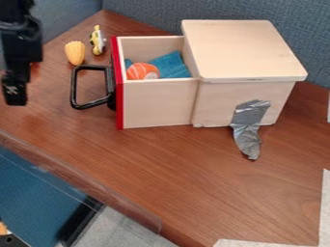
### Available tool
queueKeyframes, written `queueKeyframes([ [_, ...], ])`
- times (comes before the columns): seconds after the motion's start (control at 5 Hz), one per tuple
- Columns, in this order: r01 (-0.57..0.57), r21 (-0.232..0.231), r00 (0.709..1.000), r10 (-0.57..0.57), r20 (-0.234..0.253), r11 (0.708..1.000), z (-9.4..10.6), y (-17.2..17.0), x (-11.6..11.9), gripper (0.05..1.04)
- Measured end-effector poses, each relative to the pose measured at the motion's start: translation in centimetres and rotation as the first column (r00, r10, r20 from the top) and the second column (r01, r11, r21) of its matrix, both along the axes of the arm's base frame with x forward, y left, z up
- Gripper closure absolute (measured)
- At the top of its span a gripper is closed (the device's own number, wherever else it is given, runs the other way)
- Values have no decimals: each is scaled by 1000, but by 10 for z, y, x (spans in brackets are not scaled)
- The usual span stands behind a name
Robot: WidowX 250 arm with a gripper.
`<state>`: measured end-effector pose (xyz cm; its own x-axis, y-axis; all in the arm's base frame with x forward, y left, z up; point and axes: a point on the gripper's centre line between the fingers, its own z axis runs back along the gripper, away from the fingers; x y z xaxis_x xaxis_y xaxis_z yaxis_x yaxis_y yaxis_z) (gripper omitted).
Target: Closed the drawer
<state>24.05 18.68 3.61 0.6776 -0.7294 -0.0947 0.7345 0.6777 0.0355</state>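
Your drawer (158, 103) stands open, drawn out toward the left from the pale wooden box (241, 46), with its red front panel (118, 103) bearing a black handle (74, 87). Within the drawer you see an orange ball with white markings (140, 71) beside a blue cloth (171, 65). On the box's near side, grey tape (248, 120) adheres and trails down to the brown table (187, 169). Beyond the handle, toward the table's far left, lie a yellow corn-shaped toy (75, 53) and, just beside it, a small yellow-and-white toy (97, 41). Your black gripper (15, 95) hangs at the left edge of the view, to the left of the handle and apart from it; you cannot tell how far open it is or whether it has hold of anything. Behind the box rises a blue-grey partition (148, 13); white material (325, 207) lies at the lower right.
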Motion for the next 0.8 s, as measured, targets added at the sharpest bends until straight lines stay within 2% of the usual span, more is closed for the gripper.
queueKeyframes([
  [0.2,1,28,1000,0,-24,1000,-20,-14,12,83],
  [0.4,-1,59,1000,2,-18,998,-32,-21,23,83],
  [0.6,-10,68,1000,10,-1,998,-34,-24,31,83],
  [0.8,-13,51,1000,13,6,999,-34,-34,42,83],
])
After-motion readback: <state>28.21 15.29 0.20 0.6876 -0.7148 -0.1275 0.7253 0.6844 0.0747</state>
